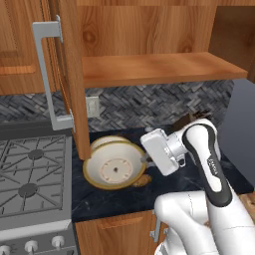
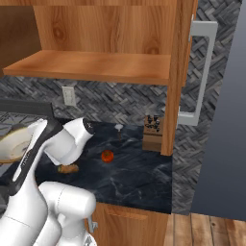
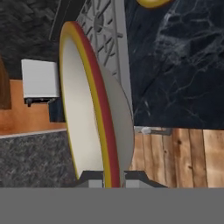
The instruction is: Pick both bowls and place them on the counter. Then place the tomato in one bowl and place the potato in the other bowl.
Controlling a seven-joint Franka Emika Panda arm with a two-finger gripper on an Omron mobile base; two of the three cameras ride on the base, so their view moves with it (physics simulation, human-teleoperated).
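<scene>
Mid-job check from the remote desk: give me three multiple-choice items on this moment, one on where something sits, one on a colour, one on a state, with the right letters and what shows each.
1. Where does the tomato lie?
A. on the dark counter
B. on the wooden shelf
C. on the stove

2. What colour is the handle on the open cupboard door?
A. black
B. light grey
C. red

3. How does the bowl at the gripper sit?
A. flat on the counter, mouth up
B. upside down on the stove
C. tilted on edge, its rim between the shut fingers

Answers:
1 A: the right base view shows it on the black marble top, beyond the potato.
2 B: a pale grey bar shows in both base views.
3 C: the hand view shows the rim pinched at the fingertips, and the left base view shows its inside facing the camera.
</scene>
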